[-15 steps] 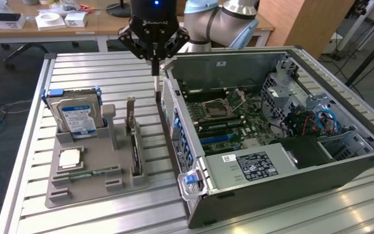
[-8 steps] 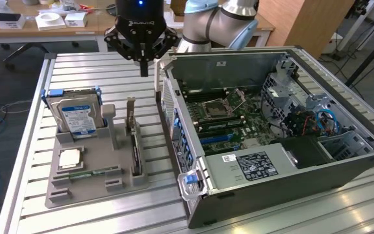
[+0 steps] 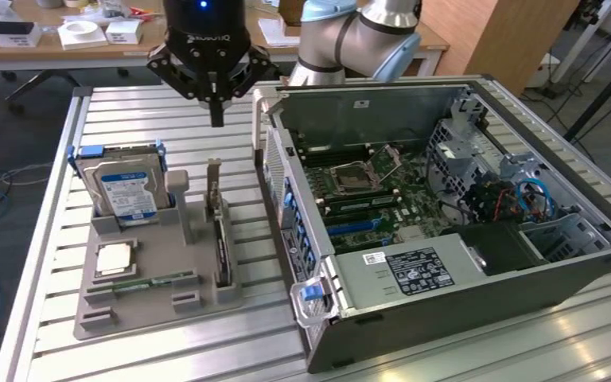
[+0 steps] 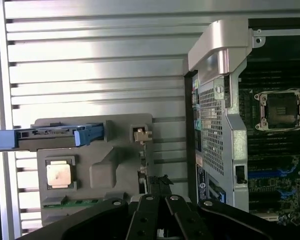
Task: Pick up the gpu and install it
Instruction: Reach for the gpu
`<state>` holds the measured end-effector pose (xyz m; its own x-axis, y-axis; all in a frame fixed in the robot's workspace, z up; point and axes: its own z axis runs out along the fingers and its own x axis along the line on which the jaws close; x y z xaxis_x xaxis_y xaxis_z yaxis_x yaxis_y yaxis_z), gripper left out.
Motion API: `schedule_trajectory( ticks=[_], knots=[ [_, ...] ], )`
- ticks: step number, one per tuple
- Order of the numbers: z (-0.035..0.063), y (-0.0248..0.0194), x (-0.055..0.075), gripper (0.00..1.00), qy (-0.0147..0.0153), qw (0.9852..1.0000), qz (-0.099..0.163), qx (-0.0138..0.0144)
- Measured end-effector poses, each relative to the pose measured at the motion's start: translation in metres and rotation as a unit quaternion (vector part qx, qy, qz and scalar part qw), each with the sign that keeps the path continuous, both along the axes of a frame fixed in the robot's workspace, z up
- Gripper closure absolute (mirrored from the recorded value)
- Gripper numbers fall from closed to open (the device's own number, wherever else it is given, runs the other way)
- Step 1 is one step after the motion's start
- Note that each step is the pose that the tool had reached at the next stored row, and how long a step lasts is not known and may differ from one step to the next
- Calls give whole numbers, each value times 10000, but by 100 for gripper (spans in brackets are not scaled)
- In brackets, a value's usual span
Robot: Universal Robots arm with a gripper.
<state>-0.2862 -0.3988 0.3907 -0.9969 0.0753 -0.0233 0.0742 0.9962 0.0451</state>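
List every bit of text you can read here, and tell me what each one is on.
"ROBOTIQ": upside down on the black body of the pincer.
Power supply label: print too small to read.
White sticker beside it: too small to read.
Hard drive label: blurred, unreadable.
gpu: no text readable.

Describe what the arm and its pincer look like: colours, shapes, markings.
The arm is built of rounded silver-grey segments with light blue joint caps. The pincer is black: a glossy cylindrical body with white lettering and a small blue light, then angular linked bars narrowing to slim fingers. In the wrist view its links carry round silver pivot pins.
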Motion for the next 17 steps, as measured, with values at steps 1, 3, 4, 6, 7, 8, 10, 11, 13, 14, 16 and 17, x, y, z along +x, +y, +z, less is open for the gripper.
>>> schedule_trajectory(
  ticks=[1,3,4,6,7,8,10,11,13,14,16,17],
  knots=[
    [-1,0,-24,90,0,10000,0,0],
    [-2,0,-69,90,0,10000,0,0],
    [-2,0,-89,90,0,10000,0,0],
    [-2,0,-109,90,0,10000,0,0],
    [-2,0,-111,90,0,10000,0,0],
    [-2,0,-111,90,0,10000,0,0],
    [-2,0,-111,90,0,10000,0,0],
    [-2,0,-111,90,0,10000,1,0],
    [-2,-2,-113,90,0,10000,0,0],
    [-2,-9,-115,90,1,10000,-1,0],
    [-2,-29,-125,90,1,10000,0,0],
    [-2,-43,-131,90,0,10000,0,0]
  ],
)
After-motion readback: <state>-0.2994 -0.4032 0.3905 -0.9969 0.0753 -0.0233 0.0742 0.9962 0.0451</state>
